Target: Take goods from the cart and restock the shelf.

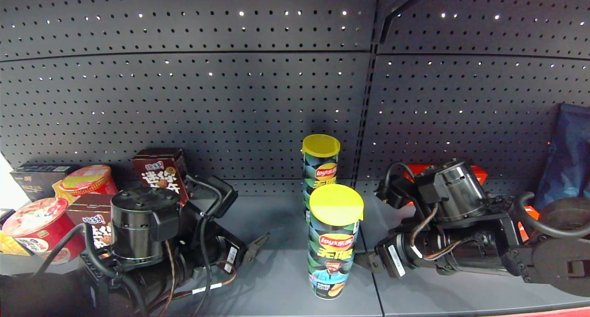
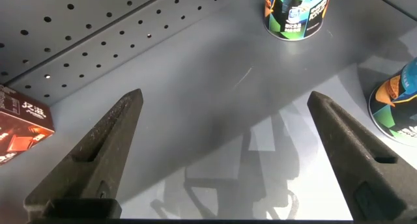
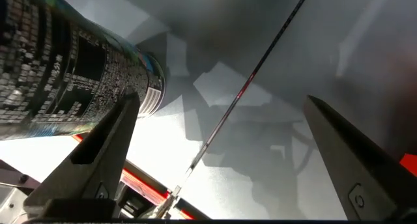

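You see 2 cans upright on the shelf [image 1: 276, 271]: the rear chip can [image 1: 320, 167] stands just behind the front chip can [image 1: 335, 241]. The left gripper [image 2: 225, 100] lies left of the front chip can and the right gripper [image 3: 221, 101] just right of it, both jaws spread, empty.
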Robot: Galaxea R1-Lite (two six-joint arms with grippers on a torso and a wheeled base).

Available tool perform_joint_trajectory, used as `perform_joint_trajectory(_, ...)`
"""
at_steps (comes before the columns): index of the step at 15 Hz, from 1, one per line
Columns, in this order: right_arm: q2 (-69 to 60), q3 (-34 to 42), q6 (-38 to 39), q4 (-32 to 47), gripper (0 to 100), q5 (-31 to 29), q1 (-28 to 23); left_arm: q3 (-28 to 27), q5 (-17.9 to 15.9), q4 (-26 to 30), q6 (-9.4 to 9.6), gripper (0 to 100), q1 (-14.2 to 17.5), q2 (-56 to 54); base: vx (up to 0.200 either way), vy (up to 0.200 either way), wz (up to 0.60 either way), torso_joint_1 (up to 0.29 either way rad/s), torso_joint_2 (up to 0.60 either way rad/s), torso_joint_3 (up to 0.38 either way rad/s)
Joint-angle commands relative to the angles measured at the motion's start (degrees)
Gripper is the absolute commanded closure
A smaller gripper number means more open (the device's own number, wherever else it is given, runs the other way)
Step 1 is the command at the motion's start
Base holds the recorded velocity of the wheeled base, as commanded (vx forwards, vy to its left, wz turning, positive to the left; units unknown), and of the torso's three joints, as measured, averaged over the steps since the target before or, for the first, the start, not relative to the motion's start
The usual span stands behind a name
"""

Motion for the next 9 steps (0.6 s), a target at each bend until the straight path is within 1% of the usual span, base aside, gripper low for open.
perform_joint_trajectory(1,0.0,0.1,0.0,-0.1,0,0.0,0.0,0.0,0.0,0.0,-0.01,0,0.0,0.4,0.0,0.0,0.0,0.0,0.0,0.0)
perform_joint_trajectory(9,0.2,0.5,0.0,-0.1,0,0.3,0.0,-0.1,0.0,0.0,0.08,0,0.0,0.6,0.0,0.0,0.0,0.0,0.0,0.0)
